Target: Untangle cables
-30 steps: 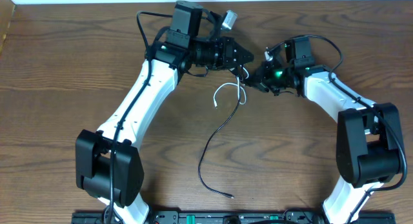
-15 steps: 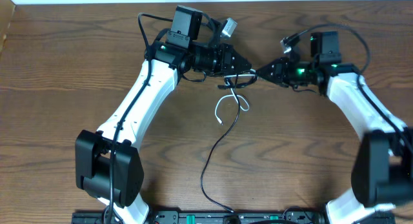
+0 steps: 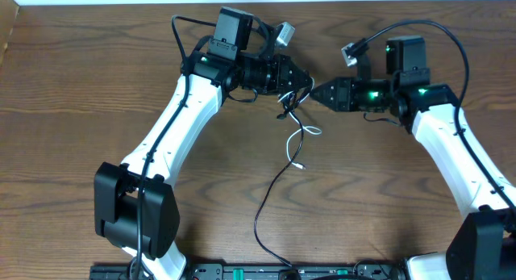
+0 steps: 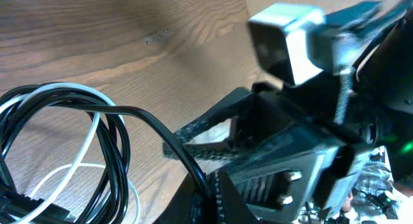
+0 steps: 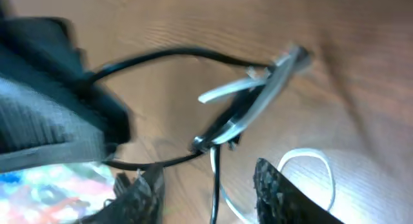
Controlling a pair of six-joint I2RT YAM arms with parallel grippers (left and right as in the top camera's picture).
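Observation:
A thin black cable (image 3: 270, 191) runs from between the two grippers down to the table's front edge. A thin white cable (image 3: 306, 131) loops around it just below the grippers, its plug lying on the wood. My left gripper (image 3: 307, 85) is shut on the black cable (image 4: 122, 146), which coils with the white cable (image 4: 80, 153) in the left wrist view. Tip to tip with it, my right gripper (image 3: 316, 93) stands open. In the right wrist view the black cable (image 5: 215, 182) passes loose between the right gripper's (image 5: 210, 198) fingers, beside the white loop (image 5: 326, 166).
The wooden table's back edge (image 3: 339, 1) runs just behind both arms. The left arm (image 3: 173, 127) slants across the left half and the right arm (image 3: 459, 155) across the right half. Thicker robot wires (image 3: 447, 38) arch above the right wrist.
My right gripper has opened and its arm has swung out to the right. The white cable's loop has dropped lower and shifted right. The left gripper has kept its grip.

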